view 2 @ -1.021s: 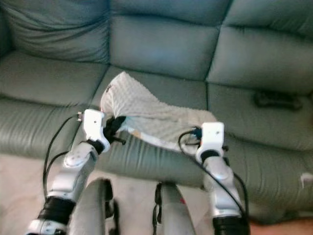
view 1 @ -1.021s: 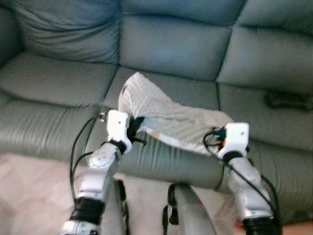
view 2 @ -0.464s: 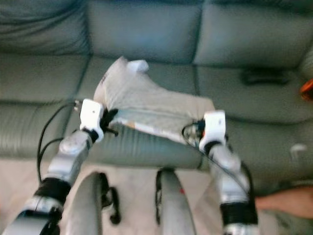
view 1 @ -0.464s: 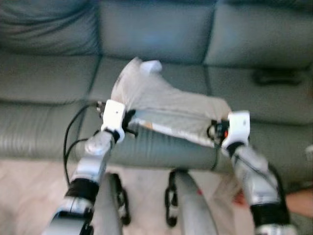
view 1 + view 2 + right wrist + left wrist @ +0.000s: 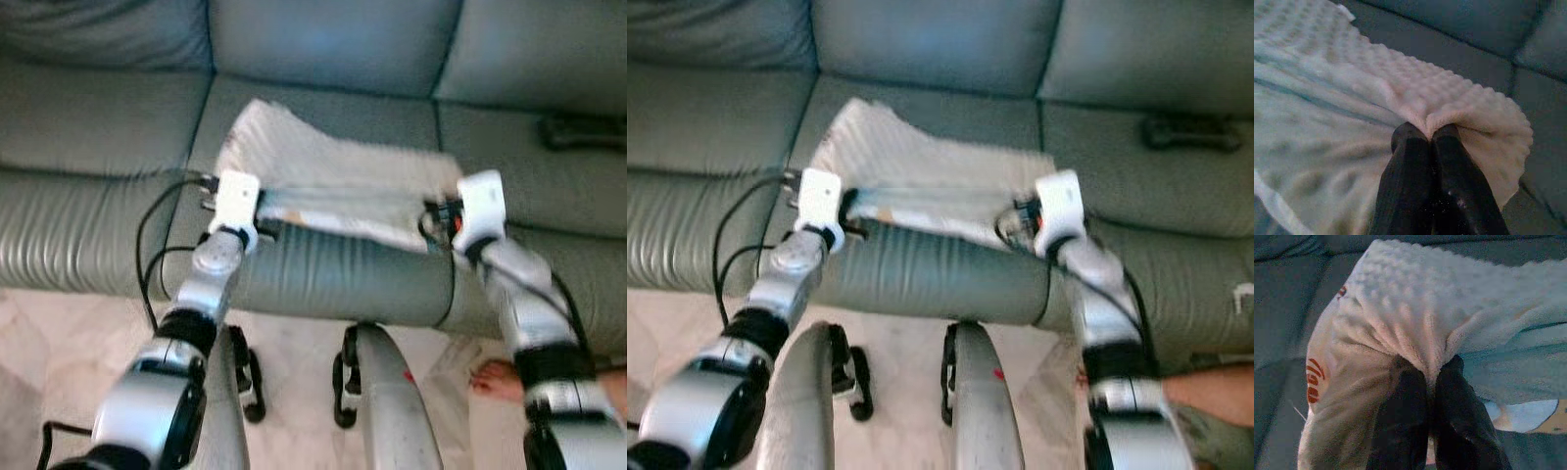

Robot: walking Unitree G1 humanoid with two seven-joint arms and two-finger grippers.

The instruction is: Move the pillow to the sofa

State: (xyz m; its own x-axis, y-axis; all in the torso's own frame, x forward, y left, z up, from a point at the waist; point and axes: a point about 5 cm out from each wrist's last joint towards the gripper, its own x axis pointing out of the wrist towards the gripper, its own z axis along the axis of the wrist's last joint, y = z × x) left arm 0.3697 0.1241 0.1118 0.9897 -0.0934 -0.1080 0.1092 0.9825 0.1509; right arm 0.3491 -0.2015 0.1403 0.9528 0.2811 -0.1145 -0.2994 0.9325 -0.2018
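Lowered since earlier frames: flat white dimpled fleece pillow (image 5: 338, 181), now lying on grey-green leather sofa (image 5: 98, 127) seat
Left wrist: left gripper (image 5: 1431, 382) clamped on pillow edge
Right wrist: right gripper (image 5: 1430, 139) pinching corner
Left to do, likely: release, withdraw

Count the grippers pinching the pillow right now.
2. The left gripper pinches the pillow at its left corner; the right gripper pinches its right corner, over the sofa seat.
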